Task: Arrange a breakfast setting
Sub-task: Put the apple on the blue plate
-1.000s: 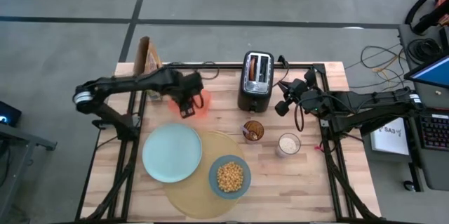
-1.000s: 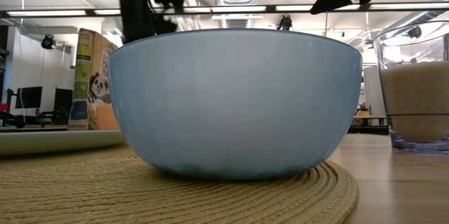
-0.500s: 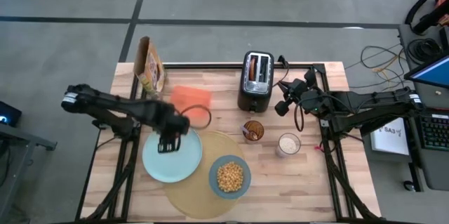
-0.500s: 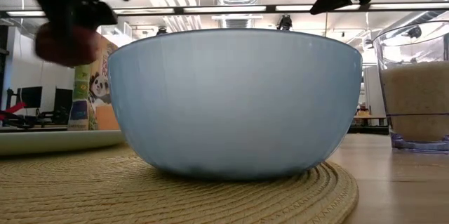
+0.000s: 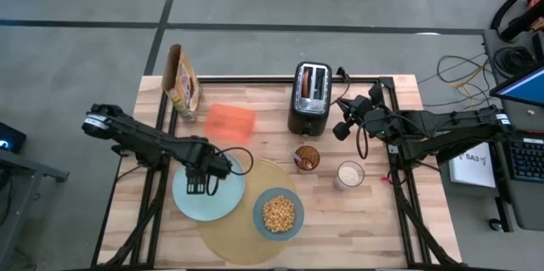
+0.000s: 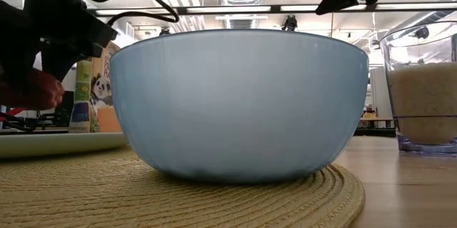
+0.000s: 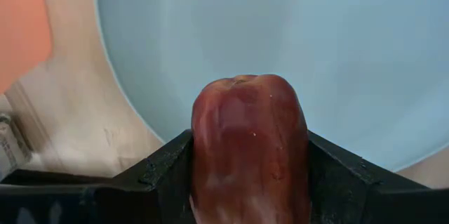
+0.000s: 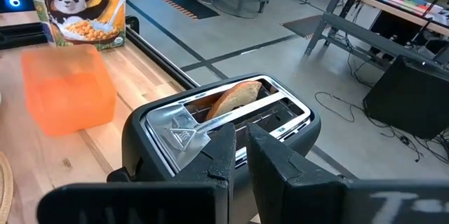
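Left claw grips the red apple above the pale blue plate; right claw, fingers nearly together, waits beside the toaster.

Bagel in black toaster; orange box beside.

Breakfast setting on the table

We see the red apple above the pale blue plate, beside a blue bowl of yellow cereal on the tan placemat.

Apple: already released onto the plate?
No, the left gripper is shut on the apple, holding it above the plate.
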### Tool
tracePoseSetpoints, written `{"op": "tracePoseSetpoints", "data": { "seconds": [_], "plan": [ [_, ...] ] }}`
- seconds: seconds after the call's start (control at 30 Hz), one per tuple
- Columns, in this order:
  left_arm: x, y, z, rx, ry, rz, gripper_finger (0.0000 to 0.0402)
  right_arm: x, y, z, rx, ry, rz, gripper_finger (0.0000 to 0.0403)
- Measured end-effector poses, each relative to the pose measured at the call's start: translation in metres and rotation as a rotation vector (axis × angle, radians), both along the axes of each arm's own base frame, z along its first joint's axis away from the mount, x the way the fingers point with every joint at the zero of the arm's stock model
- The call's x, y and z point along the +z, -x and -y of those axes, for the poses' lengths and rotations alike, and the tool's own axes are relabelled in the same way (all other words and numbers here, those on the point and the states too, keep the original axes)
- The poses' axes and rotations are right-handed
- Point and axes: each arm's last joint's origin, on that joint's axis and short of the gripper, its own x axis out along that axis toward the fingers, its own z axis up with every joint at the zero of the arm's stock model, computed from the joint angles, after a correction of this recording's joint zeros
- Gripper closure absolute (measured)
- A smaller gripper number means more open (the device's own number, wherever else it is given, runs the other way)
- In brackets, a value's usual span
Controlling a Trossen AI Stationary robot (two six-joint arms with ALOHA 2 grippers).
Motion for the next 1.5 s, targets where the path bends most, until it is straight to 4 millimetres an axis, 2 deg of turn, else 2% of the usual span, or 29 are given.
{"op": "tracePoseSetpoints", "data": {
  "seconds": [0.23, 0.4, 0.53, 1.07, 1.5],
  "plan": [
    [0.001, -0.001, 0.0, 0.003, 0.003, 0.015, 0.0192, 0.0, 0.0, 0.0, 0.0, 0.0, 0.0, 0.0376],
    [-0.008, -0.003, 0.001, 0.008, 0.008, 0.063, 0.0191, 0.0, 0.0, 0.0, 0.001, 0.0, -0.001, 0.0376],
    [-0.016, 0.001, -0.001, 0.041, -0.027, 0.055, 0.0176, 0.0, 0.0, 0.0, 0.0, 0.0, -0.001, 0.0376],
    [-0.018, 0.0, -0.004, -0.004, -0.12, 0.084, 0.0162, 0.0, 0.0, 0.0, -0.001, -0.003, 0.002, 0.0376],
    [-0.033, 0.006, -0.006, 0.037, -0.132, 0.082, 0.0161, 0.0, 0.0, 0.0, -0.001, -0.003, 0.002, 0.0376]
  ]
}}
